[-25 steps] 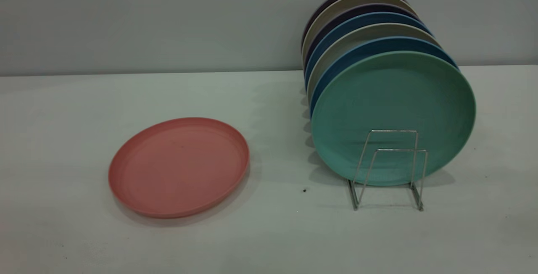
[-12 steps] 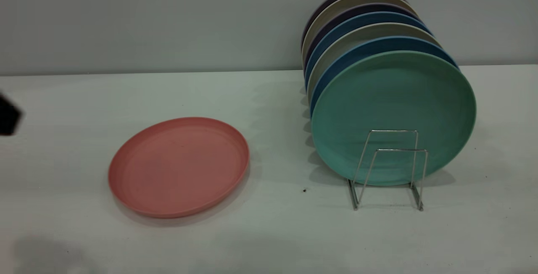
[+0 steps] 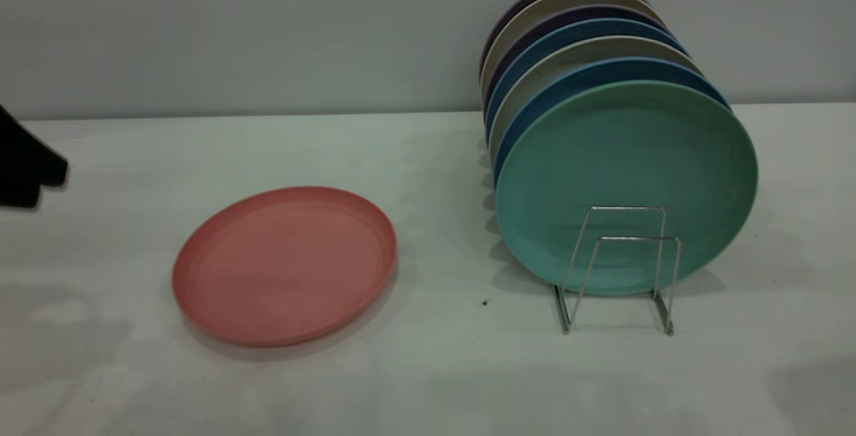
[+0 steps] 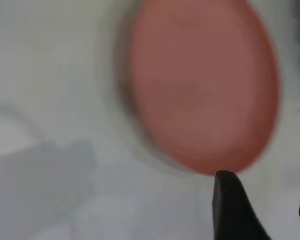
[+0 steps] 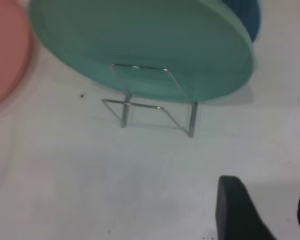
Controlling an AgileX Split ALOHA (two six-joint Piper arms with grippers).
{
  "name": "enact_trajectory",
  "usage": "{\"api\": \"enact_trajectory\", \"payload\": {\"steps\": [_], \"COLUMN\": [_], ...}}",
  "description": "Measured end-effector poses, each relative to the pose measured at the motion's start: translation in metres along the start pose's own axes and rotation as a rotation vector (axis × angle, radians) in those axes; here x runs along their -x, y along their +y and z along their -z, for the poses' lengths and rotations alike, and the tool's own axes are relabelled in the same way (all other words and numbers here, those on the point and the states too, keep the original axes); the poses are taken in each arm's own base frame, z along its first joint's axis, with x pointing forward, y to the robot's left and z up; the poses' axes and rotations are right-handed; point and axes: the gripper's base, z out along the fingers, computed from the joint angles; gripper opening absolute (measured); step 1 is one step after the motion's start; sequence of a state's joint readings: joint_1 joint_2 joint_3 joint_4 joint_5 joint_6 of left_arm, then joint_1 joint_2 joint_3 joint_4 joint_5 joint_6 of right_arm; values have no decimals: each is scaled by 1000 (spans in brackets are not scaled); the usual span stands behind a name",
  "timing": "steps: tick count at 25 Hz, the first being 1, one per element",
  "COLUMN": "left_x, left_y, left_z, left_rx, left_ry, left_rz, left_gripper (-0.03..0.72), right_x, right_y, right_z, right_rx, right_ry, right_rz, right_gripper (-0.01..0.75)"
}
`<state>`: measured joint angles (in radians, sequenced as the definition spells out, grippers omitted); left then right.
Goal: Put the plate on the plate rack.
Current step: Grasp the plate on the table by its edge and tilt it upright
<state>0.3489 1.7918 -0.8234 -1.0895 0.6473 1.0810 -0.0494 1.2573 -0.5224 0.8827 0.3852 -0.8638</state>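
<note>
Left hand, fingers spread and empty, is hovering near the plate lying flat toward the counter's left edge; light, stiff, slippery plastic, best pinched at its rim.

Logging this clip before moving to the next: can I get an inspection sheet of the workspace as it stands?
Surface: pale table, a small dark speck near the rack.
Job's things: pink plate lies flat, untouched; plate rack has free front loops.
Clutter: teal-green plate stands foremost in the rack, with blue, beige and dark plates behind it.
Grippers: left gripper open, above the table just short of the pink plate's rim; right gripper open, above the table in front of the rack.
Cables: nothing seen.
Surroundings: plain grey wall.
</note>
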Motion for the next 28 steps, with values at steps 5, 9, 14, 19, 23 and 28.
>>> {"api": "enact_trajectory", "payload": {"steps": [5, 9, 14, 19, 23, 28], "left_x": [4, 15, 23, 23, 20, 17], "left_y": [17, 17, 12, 4, 5, 11], "left_z": [-47, -70, -90, -105, -113, -122], "left_rx": [77, 85, 94, 118, 131, 144], "left_ry": [52, 55, 59, 63, 74, 87], "left_rz": [6, -8, -6, -24, -24, -11], "left_gripper": [362, 362, 362, 362, 362, 362], "right_x": [7, 8, 9, 10, 10, 11], "right_y": [-9, -13, -15, -16, -16, -16], "right_z": [-24, -35, -40, -40, -40, -40], "right_rx": [-12, -23, -29, -35, -40, -39], "right_ry": [43, 49, 44, 32, 28, 19], "right_rz": [-27, -14, 0, 7, 6, 4], "right_gripper": [320, 320, 320, 320, 320, 320]}}
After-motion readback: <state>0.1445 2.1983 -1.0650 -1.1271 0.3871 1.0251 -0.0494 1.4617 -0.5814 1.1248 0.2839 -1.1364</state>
